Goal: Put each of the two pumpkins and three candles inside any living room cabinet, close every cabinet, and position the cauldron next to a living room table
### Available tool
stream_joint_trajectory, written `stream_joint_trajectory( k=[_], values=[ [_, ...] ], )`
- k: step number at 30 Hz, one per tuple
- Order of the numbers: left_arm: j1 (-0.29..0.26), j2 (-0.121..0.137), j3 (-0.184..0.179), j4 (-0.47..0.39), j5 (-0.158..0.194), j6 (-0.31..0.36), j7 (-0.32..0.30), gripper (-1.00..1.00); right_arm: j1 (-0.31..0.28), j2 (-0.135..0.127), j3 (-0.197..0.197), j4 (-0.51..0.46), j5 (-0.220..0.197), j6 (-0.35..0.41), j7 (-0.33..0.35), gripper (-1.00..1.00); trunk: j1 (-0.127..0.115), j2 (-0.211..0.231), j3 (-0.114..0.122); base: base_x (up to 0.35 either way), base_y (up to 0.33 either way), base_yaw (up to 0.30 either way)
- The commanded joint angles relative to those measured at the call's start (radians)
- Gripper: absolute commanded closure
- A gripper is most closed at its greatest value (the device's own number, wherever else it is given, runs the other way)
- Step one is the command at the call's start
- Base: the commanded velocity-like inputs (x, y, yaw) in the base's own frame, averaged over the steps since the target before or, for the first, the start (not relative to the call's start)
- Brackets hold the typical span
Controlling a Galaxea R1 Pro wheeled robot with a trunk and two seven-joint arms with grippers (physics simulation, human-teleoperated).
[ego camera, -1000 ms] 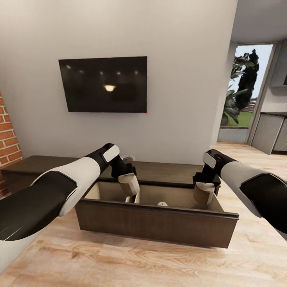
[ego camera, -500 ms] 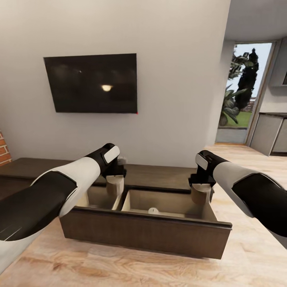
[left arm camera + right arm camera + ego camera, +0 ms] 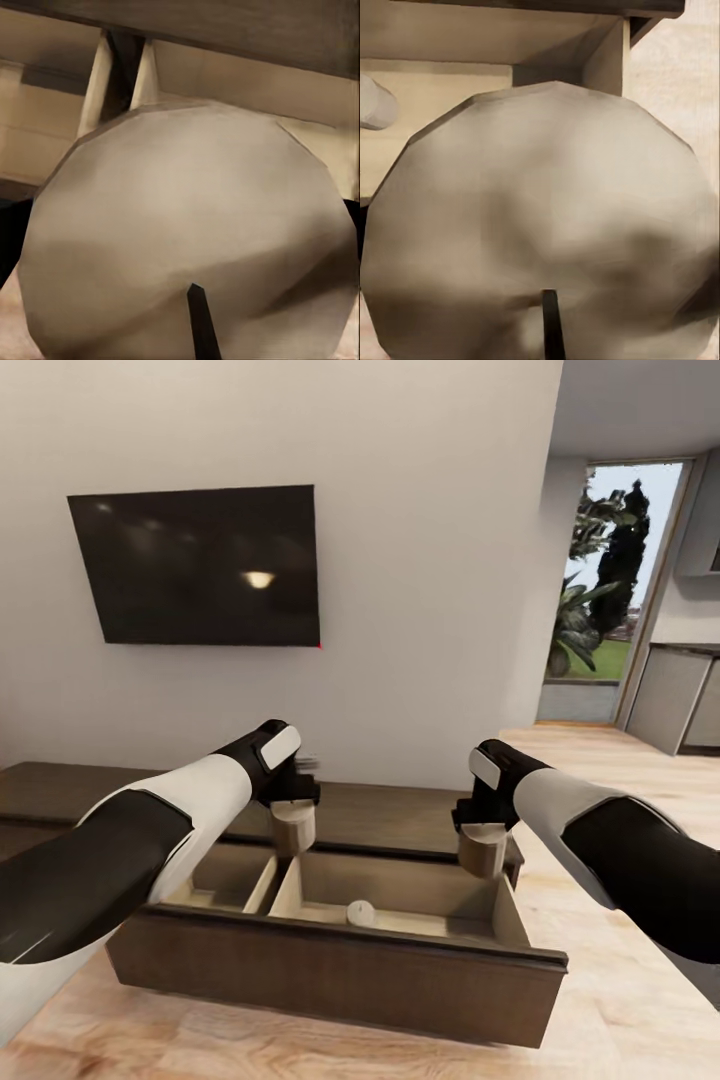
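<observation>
while over drawer (image 3: 330, 970), candle-clamped end effectors (image 3: 294, 822)

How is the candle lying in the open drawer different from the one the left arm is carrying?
The candle in the drawer rests on the floor of the right compartment, free of any gripper; the left gripper's candle hangs in the air, clamped from above, over the divider at the drawer's back. The first looks whiter, the second beige and shaded. Both are short, thick pillars.

A home living room: a wall-mounted TV (image 3: 195, 565) above a low wooden cabinet (image 3: 340, 970), plank floor (image 3: 620, 1000), garden window (image 3: 600, 590) beyond.
</observation>
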Motion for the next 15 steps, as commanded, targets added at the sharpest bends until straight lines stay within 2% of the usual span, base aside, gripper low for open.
stream_joint_trajectory(
  k=[1,4,7,10,11,15],
  values=[
    [-0.001,0.0,-0.011,-0.001,0.004,0.007,-0.027,1.0,0.001,0.01,0.007,0.001,-0.009,0.0,-0.006,1.0,0.0,-0.001,-0.001,0.179,-0.147,0.078],
    [-0.001,0.0,-0.011,-0.001,0.004,0.036,-0.167,1.0,0.007,0.032,0.007,0.001,-0.01,0.0,-0.005,1.0,0.0,-0.001,-0.002,0.173,-0.133,0.146],
    [0.0,0.0,-0.011,-0.002,-0.001,0.052,-0.267,1.0,0.01,0.054,0.007,0.001,-0.01,0.0,-0.005,1.0,0.0,-0.001,-0.002,0.171,-0.14,0.114],
    [0.0,0.0,-0.011,-0.002,-0.033,0.057,-0.307,1.0,0.017,0.082,0.007,0.001,-0.01,0.0,-0.005,1.0,0.0,-0.001,-0.002,0.073,-0.064,0.031],
    [0.001,0.0,-0.012,-0.002,-0.07,0.06,-0.317,1.0,0.022,0.1,0.007,0.001,-0.01,0.0,-0.006,1.0,0.0,-0.001,-0.002,0.014,-0.013,0.006],
    [0.0,0.0,-0.013,-0.003,-0.09,0.072,-0.328,1.0,0.025,0.108,0.007,0.001,-0.01,0.0,-0.007,1.0,0.0,-0.001,-0.002,0.007,-0.006,0.003]
  ],
)
